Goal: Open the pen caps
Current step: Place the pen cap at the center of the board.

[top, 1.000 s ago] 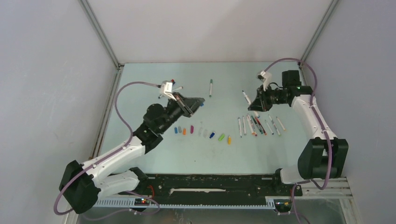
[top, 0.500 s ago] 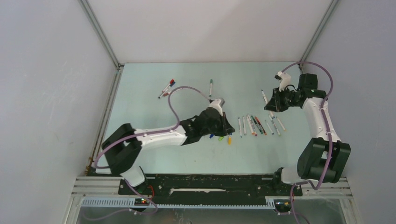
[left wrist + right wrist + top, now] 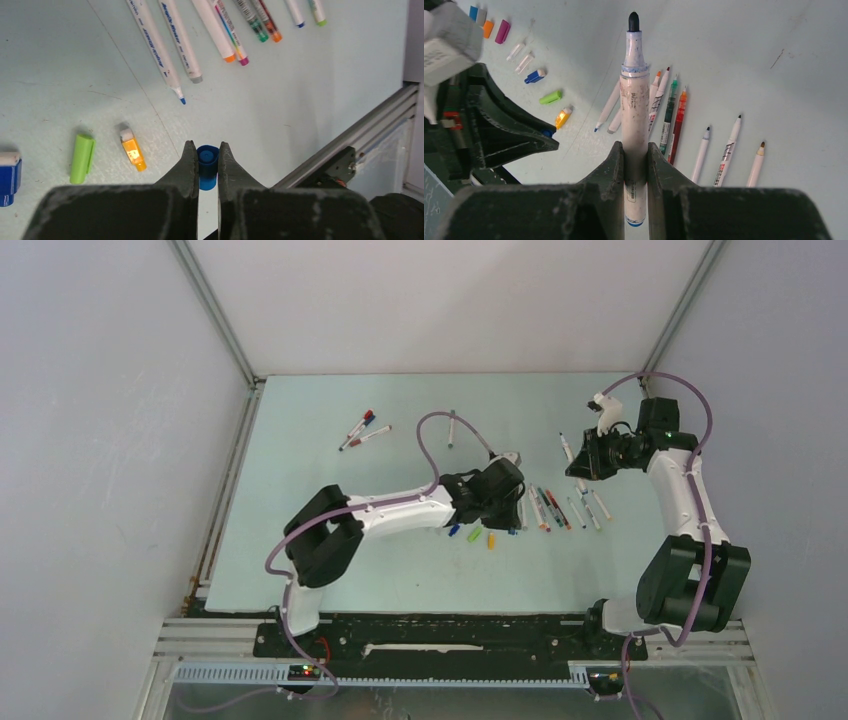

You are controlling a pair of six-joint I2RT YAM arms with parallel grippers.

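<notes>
The left pincer (image 3: 203, 167) is clamped on a small blue pen cap (image 3: 207, 165), held upright between its jaws with the open mouth up, above the pale green tabletop (image 3: 310, 110). Just left of it on the tabletop lie an orange cap (image 3: 133, 151), a lime-green cap (image 3: 82, 157) and, at the frame's edge, a dark blue cap (image 3: 9, 172), the tail of a loose row of removed caps. The gap at the row's right end sits directly beneath the held cap, so the likely set-down is almost straight down, next to the orange cap; that is a reading of the layout, not something shown.

Beyond, a fan of uncapped pens (image 3: 200, 35) points mostly its back ends toward the left pincer. One barrel carries blue lettering, too blurred to read with confidence.

The right pincer (image 3: 635, 165) is closed around a white marker (image 3: 634, 100), its long axis running straight out from the jaws, bare black tip forward and a blue band behind it. The barrel's dark print is illegible. In the overhead view this marker (image 3: 567, 448) is held off the tabletop, above and right of the laid-out pens, with both arms close to that group.

Three capped pens (image 3: 364, 430) lie close together at the far left, and one more green-capped pen (image 3: 451, 427) lies alone at far centre, nearer the left arm.
</notes>
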